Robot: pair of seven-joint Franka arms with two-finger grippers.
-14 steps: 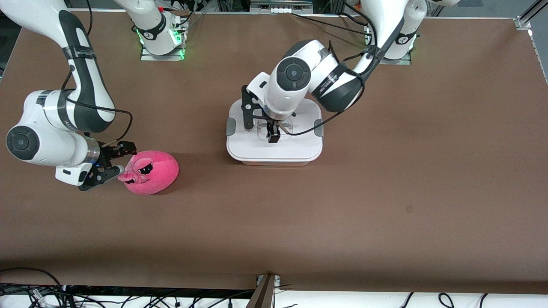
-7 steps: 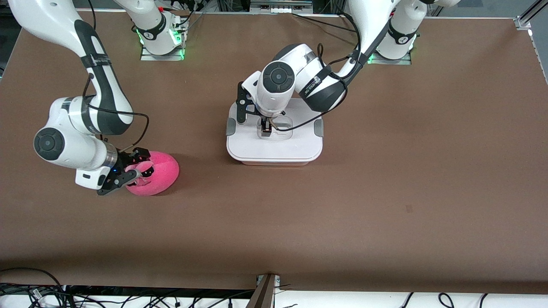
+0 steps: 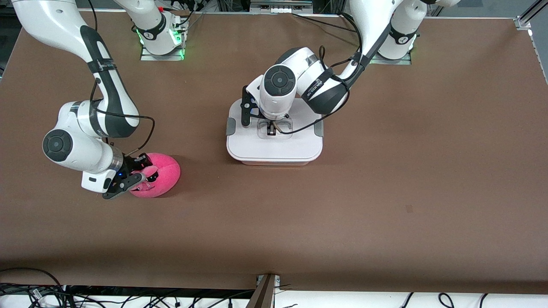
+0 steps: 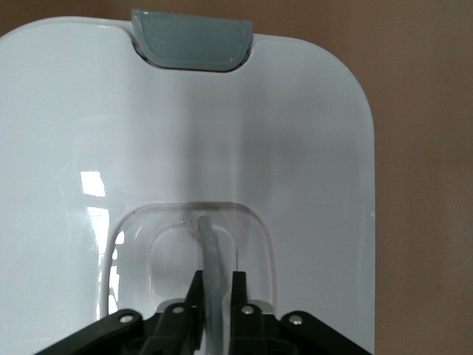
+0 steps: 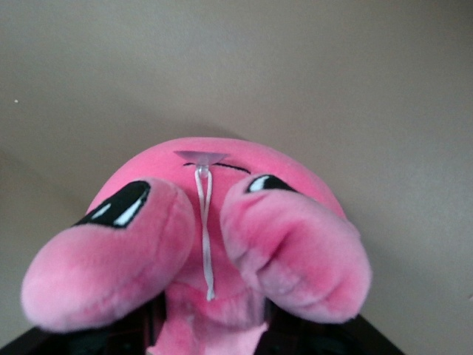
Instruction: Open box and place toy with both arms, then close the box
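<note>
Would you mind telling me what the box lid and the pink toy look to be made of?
The box lid looks like smooth glossy white plastic, showing light reflections, with a clear recessed handle. The toy looks like soft plush fabric: fuzzy matte pile that bulges.

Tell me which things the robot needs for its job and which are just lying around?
Needed for the job:
- white box with its lid on
- clear lid handle, pinched by the left tool
- pink plush toy, squeezed by the right tool

Just lying around:
- brown table
- loose cables along the edge nearest the front camera
</note>
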